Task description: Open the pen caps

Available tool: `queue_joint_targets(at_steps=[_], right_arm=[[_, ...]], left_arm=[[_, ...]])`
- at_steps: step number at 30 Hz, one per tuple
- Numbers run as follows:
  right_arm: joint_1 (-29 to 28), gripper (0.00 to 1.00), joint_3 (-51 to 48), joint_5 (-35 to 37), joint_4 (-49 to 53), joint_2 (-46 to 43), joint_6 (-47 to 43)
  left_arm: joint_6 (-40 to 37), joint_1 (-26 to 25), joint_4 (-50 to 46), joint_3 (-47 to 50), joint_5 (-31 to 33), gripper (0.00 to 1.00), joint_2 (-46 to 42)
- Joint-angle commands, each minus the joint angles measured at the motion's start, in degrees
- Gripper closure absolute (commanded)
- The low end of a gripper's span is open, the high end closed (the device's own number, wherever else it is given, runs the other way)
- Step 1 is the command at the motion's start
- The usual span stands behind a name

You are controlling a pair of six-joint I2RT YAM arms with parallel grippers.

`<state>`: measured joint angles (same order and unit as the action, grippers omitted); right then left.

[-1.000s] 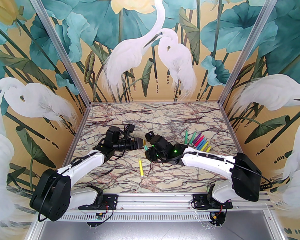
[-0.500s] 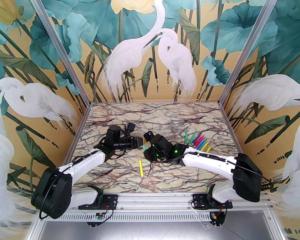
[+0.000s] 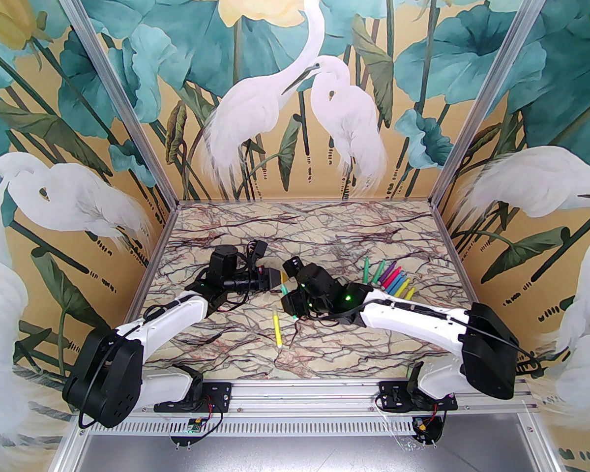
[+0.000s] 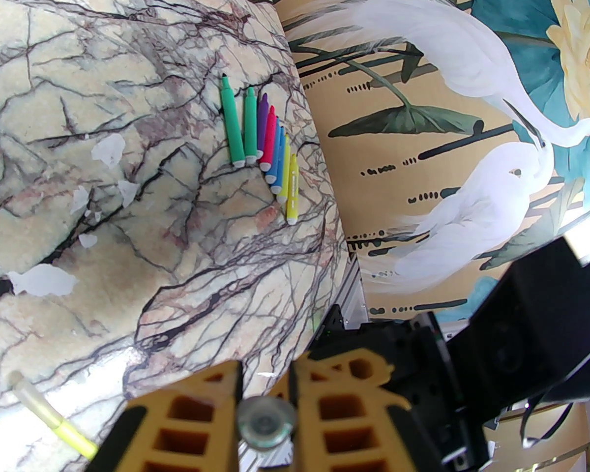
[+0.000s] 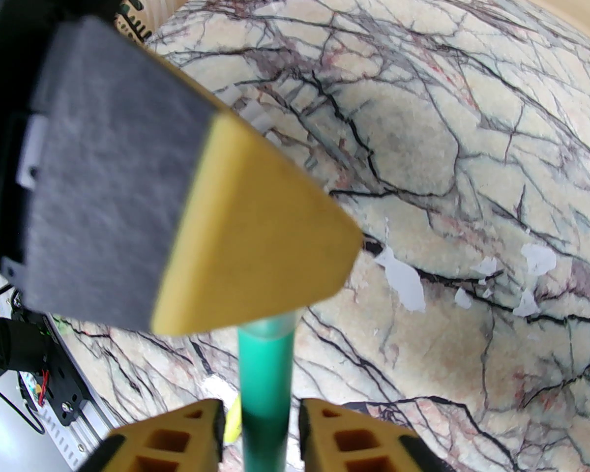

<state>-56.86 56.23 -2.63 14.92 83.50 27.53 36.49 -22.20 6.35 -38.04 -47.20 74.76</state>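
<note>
A green pen hangs in mid-air between my two grippers near the table's middle. My left gripper is shut on its clear pen cap, which I see end-on between the yellow fingers. In the right wrist view the green barrel runs up between my right gripper's fingers with a slim gap on each side, so it is open. The left fingers cover the cap end. Several uncapped pens lie in a row at the right.
A yellow pen with a clear cap lies on the marble table in front of the grippers, also low left in the left wrist view. The pen row sits near the right wall. White scuffs mark the marble.
My left gripper has closed onto the green pen's cap. My right gripper's fingers have loosened off the barrel. Both arms have stayed nearly in place.
</note>
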Motion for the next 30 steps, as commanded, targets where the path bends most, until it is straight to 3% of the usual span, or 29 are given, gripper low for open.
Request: queue_joint_targets(at_steps=[1,9,21,30], right_arm=[[0.13,0.6,-0.9,1.14,-1.23,-0.91,-0.28],[0.13,0.59,-0.6,0.52,-2.83,0.78,-0.03],[0.17,0.73,-0.28,0.62,-2.33,0.61,-0.72],[0.1,0.85,-2.16,0.27,-0.8,-1.79,-0.76]], left_arm=[[0.87,-0.4,1.39,-1.66,-2.45,0.89,-0.05],[2.88,-0.34,4.06,-1.55,-4.59,0.91,-0.35],[3.59,-0.35,5.25,-1.51,-5.47,0.93,-0.23],[2.65,-0.14,3.21,-2.67,-3.09,1.0,-0.87]])
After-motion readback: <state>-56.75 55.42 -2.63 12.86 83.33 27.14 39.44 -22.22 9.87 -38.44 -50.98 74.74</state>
